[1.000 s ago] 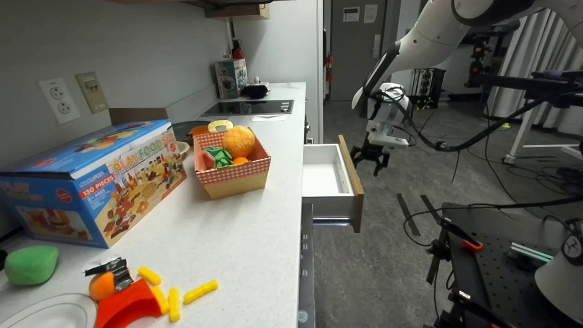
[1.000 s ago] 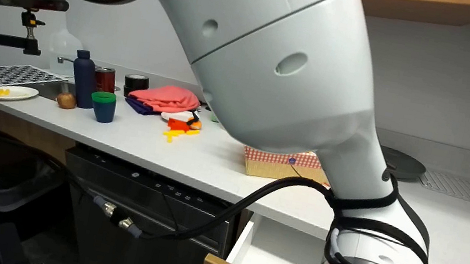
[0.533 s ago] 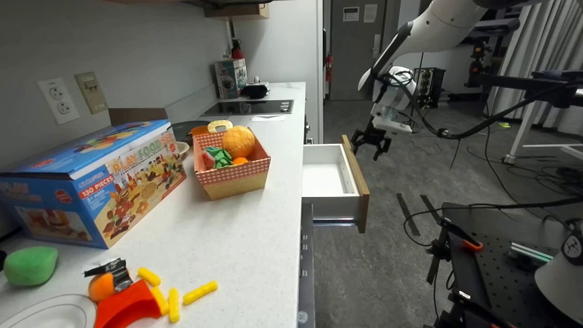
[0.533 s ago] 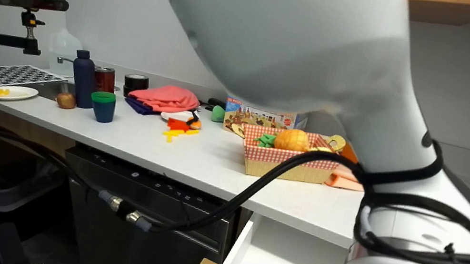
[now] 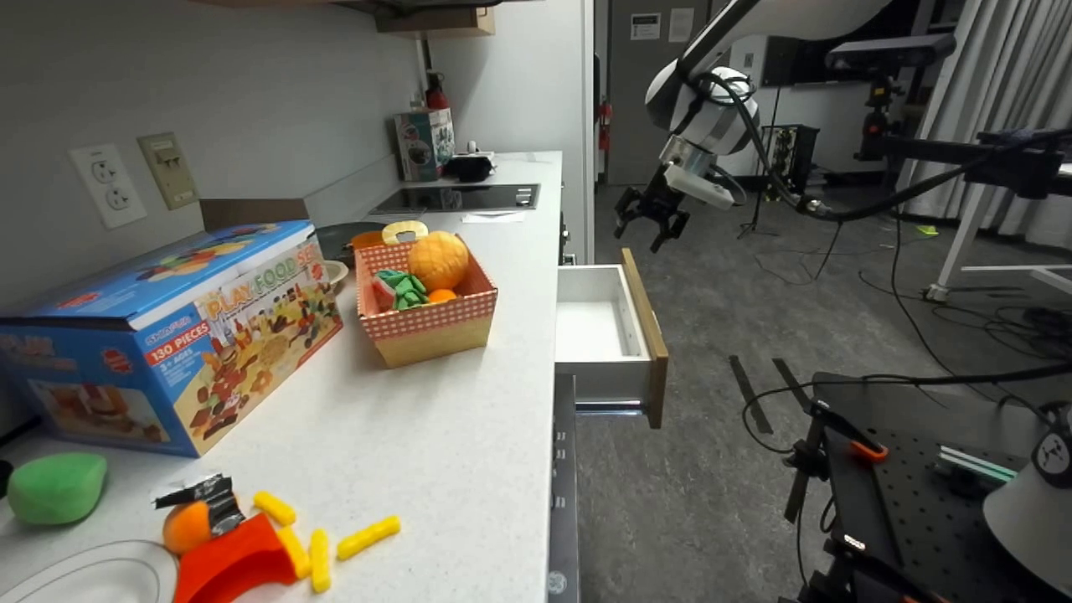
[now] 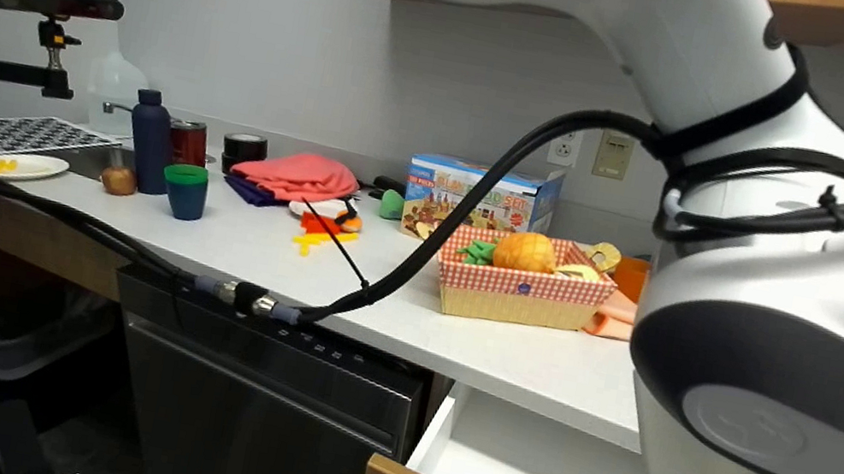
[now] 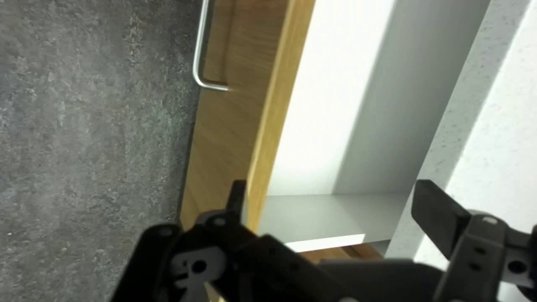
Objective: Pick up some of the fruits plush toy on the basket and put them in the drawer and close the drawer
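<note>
Nearby, in the foreground of an exterior view, a white plate is lying on the pale counter, and a red toy is sitting just beside it. Yellow sticks are lying next to the red toy, and a green lump is sitting off towards the wall.

Farther back, a blue cardboard box printed PLAY FOOD SET is standing near the wall. Just past it the basket is standing upright on the counter, showing its checked rim in both exterior views, and the fruit plush toys are resting inside it: a big yellow-orange one is rising above the rim, while a green one and a small orange one are sitting lower. Below the counter's edge, the drawer is standing pulled out. Its wooden front panel is bearing a metal handle.

Farther still, the gripper is hanging from the white arm near the drawer's far end. Its fingers are standing wide apart: in the wrist view one is overlapping the front panel, the other is overlapping the counter, and the drawer's inside is showing between them.

Deeper, a black cooktop is lying along the counter, and a grey door is standing at the back.
</note>
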